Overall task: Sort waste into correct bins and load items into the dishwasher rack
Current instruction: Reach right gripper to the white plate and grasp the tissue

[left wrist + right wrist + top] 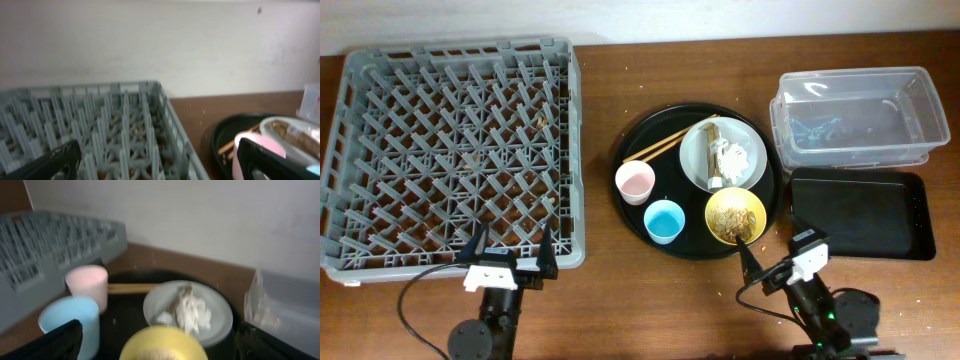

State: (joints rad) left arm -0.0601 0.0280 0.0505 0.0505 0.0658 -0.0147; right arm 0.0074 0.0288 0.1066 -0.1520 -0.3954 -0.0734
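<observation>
Dark fingers point(50, 162) of the left hand point(512, 247) fill the bottom corners of the left wrist view, set wide apart with nothing between them. From overhead this hand sits at the near wall of the dishwasher rack point(450, 50), which occupies the left half of the tabletop point(610, 300) and shows a few brownish specks on its lattice floor. Right hand point(775, 240) is likewise spread and grips nothing. It is angled toward the round black tray point(675, 180), with one fingertip just beside the near rim of the yellow bowl point(710, 215). Bowl contents: brownish noodle leftovers point(735, 220). Also on the round tray: pink cup point(635, 182) at the left, upright; blue cup point(665, 220) just beside it toward the robot, upright; pale plate point(692, 160) at the far side, close against the bowl, though contact cannot be confirmed. On the plate lie crumpled white paper point(732, 157) and a brown scrap point(712, 135). Chopsticks point(660, 150) lie side by side on the round tray, slanting from beyond the pink cup up to the plate's far-left rim. Right of the round tray, the clear tub point(855, 150) stands at the far side, and the black rectangular tray point(860, 215) lies flat just in front of it, nearer the robot. The tub holds a few small bluish scraps.
</observation>
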